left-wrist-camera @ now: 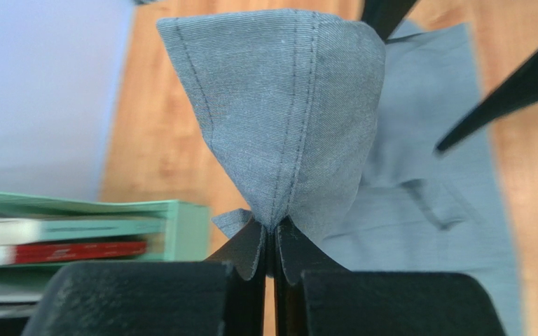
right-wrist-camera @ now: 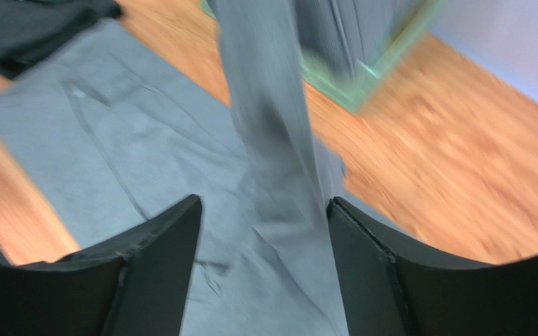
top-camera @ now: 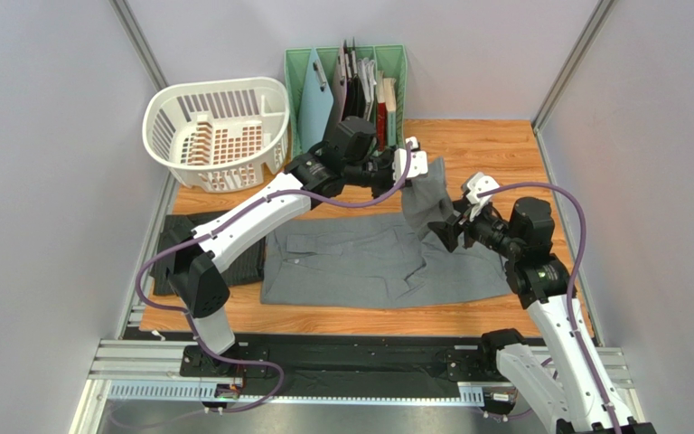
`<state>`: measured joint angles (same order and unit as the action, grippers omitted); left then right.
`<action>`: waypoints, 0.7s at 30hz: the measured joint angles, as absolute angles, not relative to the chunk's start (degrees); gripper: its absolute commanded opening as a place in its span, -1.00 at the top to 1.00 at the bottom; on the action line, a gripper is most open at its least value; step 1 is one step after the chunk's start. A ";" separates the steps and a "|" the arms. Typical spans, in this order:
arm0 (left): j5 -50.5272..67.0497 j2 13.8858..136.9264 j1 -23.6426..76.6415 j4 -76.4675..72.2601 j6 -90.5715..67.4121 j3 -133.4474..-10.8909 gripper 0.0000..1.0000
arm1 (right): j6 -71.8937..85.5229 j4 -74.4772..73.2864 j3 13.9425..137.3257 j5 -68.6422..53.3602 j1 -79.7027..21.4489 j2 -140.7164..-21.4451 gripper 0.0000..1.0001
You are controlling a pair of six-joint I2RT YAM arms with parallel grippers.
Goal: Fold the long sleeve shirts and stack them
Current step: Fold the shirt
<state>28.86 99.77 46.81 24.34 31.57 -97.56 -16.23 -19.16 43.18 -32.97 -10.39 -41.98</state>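
- Grey shirt: laid flat on the desk, one sleeve raised.
- Left claw: clamped on the sleeve's end.
- Right claw: spread wide, the sleeve hanging between.
- Dark shirt: placed at the desk's left edge.

The top camera looks down from above and behind the arm bases on the whole wooden table. The left wrist camera sits very near behind the left fingers, the right wrist camera looks down between the right fingers, blurred. All three views share the grey shirt and the green rack
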 measured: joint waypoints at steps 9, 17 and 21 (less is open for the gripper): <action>22.85 104.90 46.00 21.74 47.57 -102.89 1.00 | -23.35 -31.51 43.11 -36.56 15.59 -50.96 -0.12; 22.83 105.78 45.25 13.54 50.43 -98.67 1.00 | -35.11 -43.59 45.98 -39.81 19.77 -73.97 0.02; 24.49 104.42 44.51 11.53 50.26 -96.01 1.00 | -36.95 -43.79 48.47 -40.69 19.73 -81.36 0.02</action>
